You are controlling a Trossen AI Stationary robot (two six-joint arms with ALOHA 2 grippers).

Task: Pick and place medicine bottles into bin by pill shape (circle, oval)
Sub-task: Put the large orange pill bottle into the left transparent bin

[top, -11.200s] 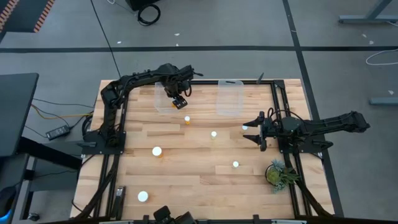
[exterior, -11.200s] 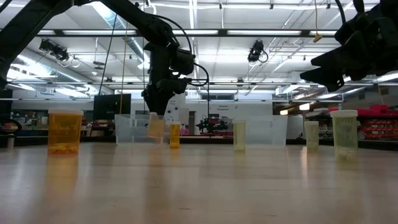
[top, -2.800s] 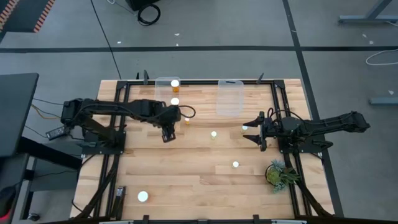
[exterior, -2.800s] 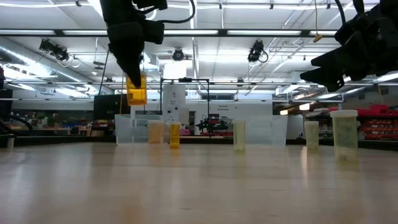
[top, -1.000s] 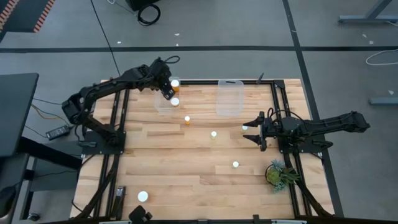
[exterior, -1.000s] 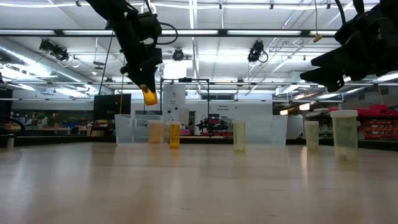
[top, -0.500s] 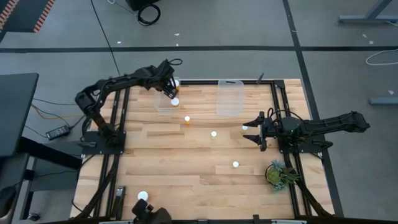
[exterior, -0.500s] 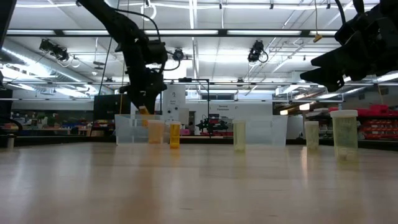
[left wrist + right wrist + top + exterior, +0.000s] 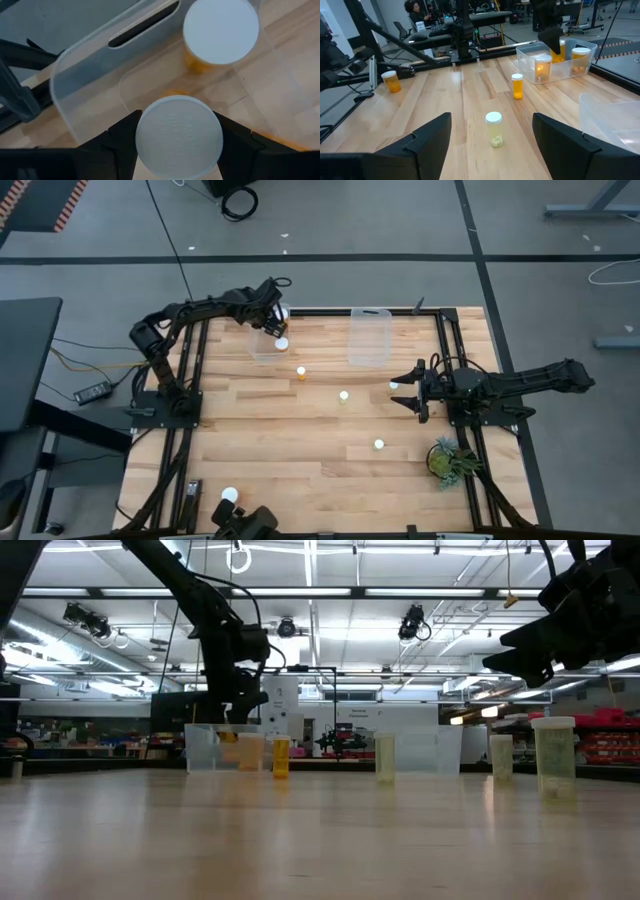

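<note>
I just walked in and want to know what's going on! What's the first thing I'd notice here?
The left gripper holds a white-capped medicine bottle down inside the clear bin at the table's far edge, where two other bottles already stand. The right gripper waits near the table's right side, with more bottles scattered between.

The high view looks straight down on the whole worktop [image 9: 300, 440]. The low view sits at worktop height, facing level across it. The left wrist view peers closely into the clear bin [image 9: 90, 75]; the right wrist view shares that bin [image 9: 555, 62], seen from far across.
</note>
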